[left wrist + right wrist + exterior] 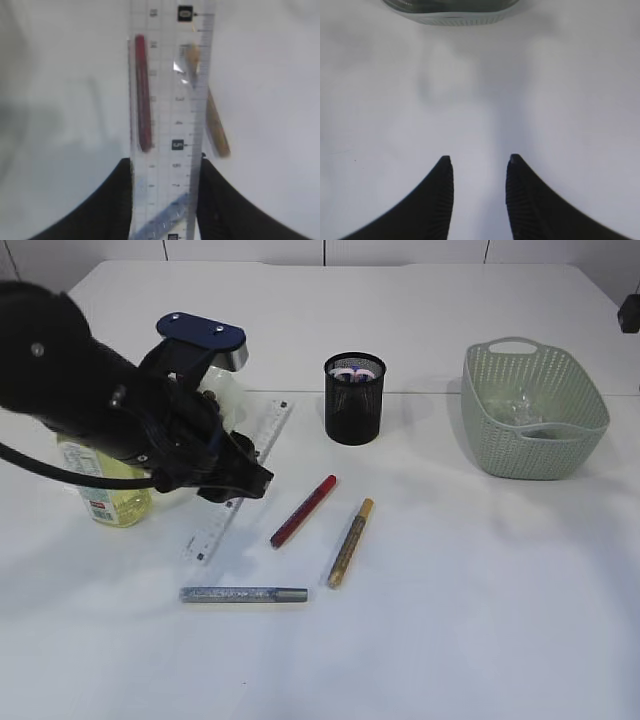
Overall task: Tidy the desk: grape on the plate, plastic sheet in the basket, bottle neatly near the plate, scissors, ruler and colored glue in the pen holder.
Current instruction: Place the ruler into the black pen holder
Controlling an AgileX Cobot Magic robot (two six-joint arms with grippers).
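Note:
My left gripper (245, 480) is shut on the clear ruler (212, 535), which slants from near the plate down toward the front. In the left wrist view the ruler (170, 100) runs between the jaws (166, 162). The red glue stick (142, 100), gold one (217, 127) and silver one (165, 220) show through or beside it. These lie on the table: red (303, 510), gold (351, 542), silver (243, 594). The black mesh pen holder (354, 398) holds the scissors (352, 373). My right gripper (479, 160) is open and empty over bare table.
The green basket (533, 410) at the right holds the crumpled plastic sheet (515, 405); its rim shows in the right wrist view (450, 17). The bottle of yellow liquid (110, 490) stands behind my left arm. The plate (225, 395) is mostly hidden; the grape is not visible.

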